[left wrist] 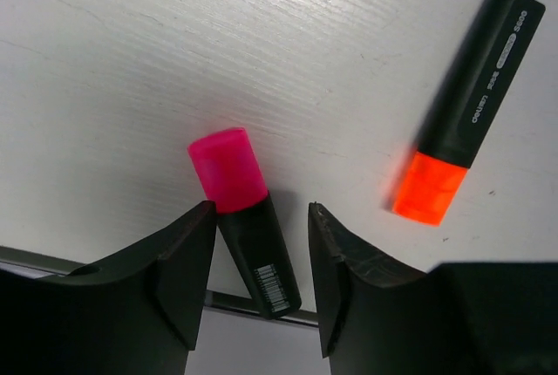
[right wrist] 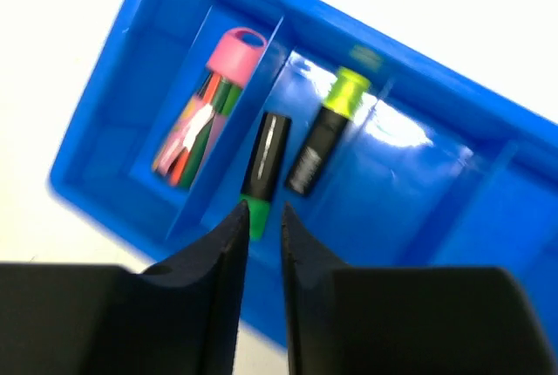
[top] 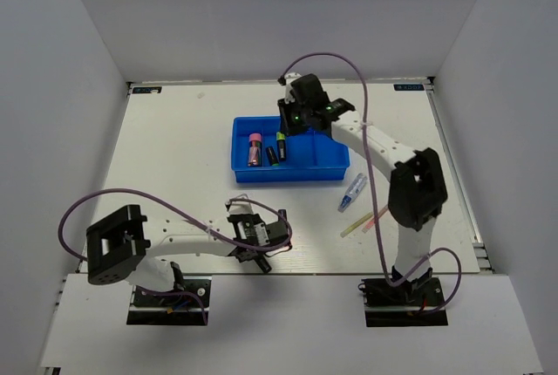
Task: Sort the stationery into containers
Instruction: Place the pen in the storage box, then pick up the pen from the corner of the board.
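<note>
In the left wrist view my left gripper (left wrist: 261,207) is open and straddles the black body of a pink-capped highlighter (left wrist: 228,170) that lies on the table by its near edge. An orange-capped highlighter (left wrist: 466,109) lies to its right. My right gripper (right wrist: 261,209) hovers over the blue tray (right wrist: 166,9), jaws only narrowly apart and empty. Below it a green-capped highlighter (right wrist: 264,161) and a yellow-capped one (right wrist: 327,135) lie side by side in the same compartment. A blue-and-white tube (top: 353,192) and thin pink and yellow sticks (top: 366,221) lie on the table right of the tray (top: 331,166).
A pink-capped bundle of coloured sticks (right wrist: 209,105) fills the tray's left compartment. The left gripper (top: 259,244) sits low at the table's front edge; the right gripper (top: 294,122) is over the tray's far side. White walls enclose the table.
</note>
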